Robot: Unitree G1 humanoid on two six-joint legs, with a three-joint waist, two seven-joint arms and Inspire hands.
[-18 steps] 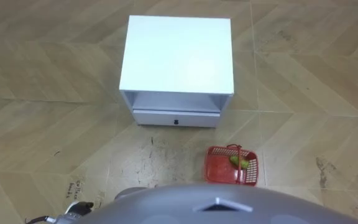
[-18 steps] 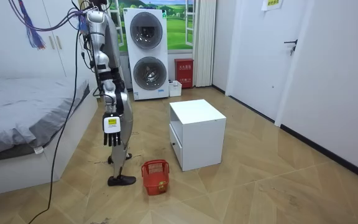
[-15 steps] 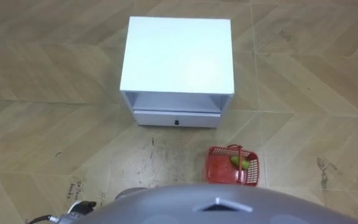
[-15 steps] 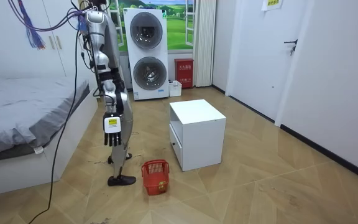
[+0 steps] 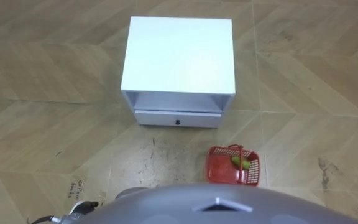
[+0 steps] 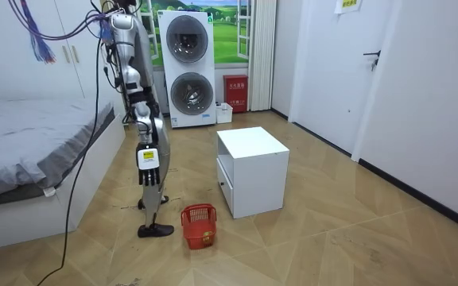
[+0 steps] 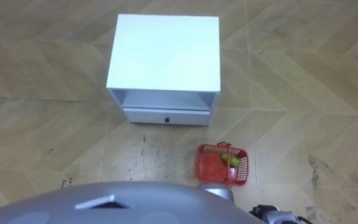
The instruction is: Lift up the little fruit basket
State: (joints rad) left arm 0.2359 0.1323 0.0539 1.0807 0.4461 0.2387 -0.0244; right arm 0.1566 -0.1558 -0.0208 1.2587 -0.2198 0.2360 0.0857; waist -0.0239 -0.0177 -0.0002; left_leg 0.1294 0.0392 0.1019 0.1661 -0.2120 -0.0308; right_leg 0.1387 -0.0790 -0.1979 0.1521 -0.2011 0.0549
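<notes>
right hand hangs at side, fingers loose and straight, holding nothing. left hand: state cannot tell. red fruit basket on floor, well below right hand and ahead of it, green fruit inside; white cabinet beyond.

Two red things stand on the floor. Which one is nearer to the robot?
The red fruit basket, right by the robot's feet, before the white cabinet. The red box stands far back, beside the stacked washing machines.
</notes>
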